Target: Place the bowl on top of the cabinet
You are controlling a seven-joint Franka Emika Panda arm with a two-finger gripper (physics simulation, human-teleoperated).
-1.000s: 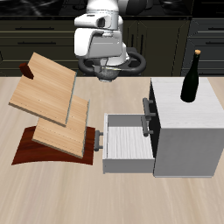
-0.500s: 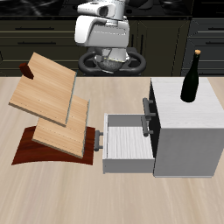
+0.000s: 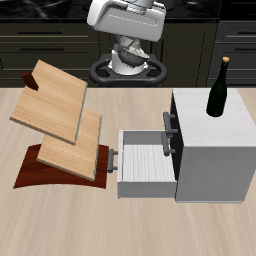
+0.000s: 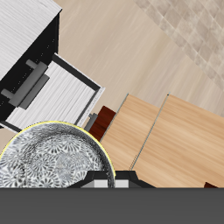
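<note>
My gripper is high above the back of the table, shut on the rim of the small speckled grey-white bowl. In the wrist view the bowl hangs close under the camera, held at its edge by the gripper. The white-grey cabinet stands nearer the table's front edge, well below the bowl and to one side of it. Its slatted drawer is pulled open. The cabinet and its drawer also show in the wrist view.
A dark wine bottle stands on the cabinet's flat top, toward its back. Tilted wooden boards on a dark base lie beside the open drawer; they also show in the wrist view. A stove and dark cupboards are behind the table.
The arm has risen and turned, carrying the bowl higher and slightly toward the cabinet's side. The cabinet, drawer, bottle and boards have not moved.
</note>
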